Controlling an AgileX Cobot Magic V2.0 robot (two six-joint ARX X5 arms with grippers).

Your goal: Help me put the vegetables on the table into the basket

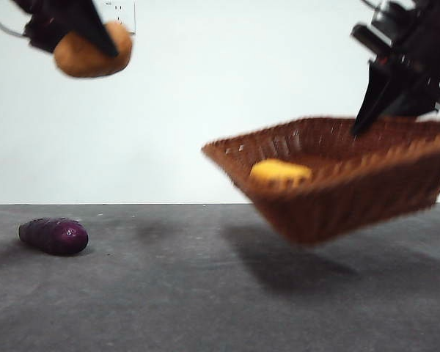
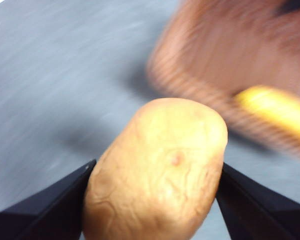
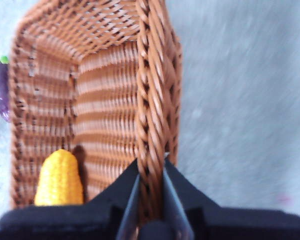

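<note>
Left gripper [image 2: 155, 200] clamped on the potato [image 2: 157, 170], high above the table [image 1: 205, 293]. Right gripper [image 3: 150, 200] pinching the rim of the lifted, tilted basket [image 3: 155, 100], corn [image 3: 60, 180] inside beside it. Eggplant down on the table, well apart from both.

txt: none legible | labels/brands/nos: none | wall plate [image 1: 119, 15]: marks too blurry to read
</note>
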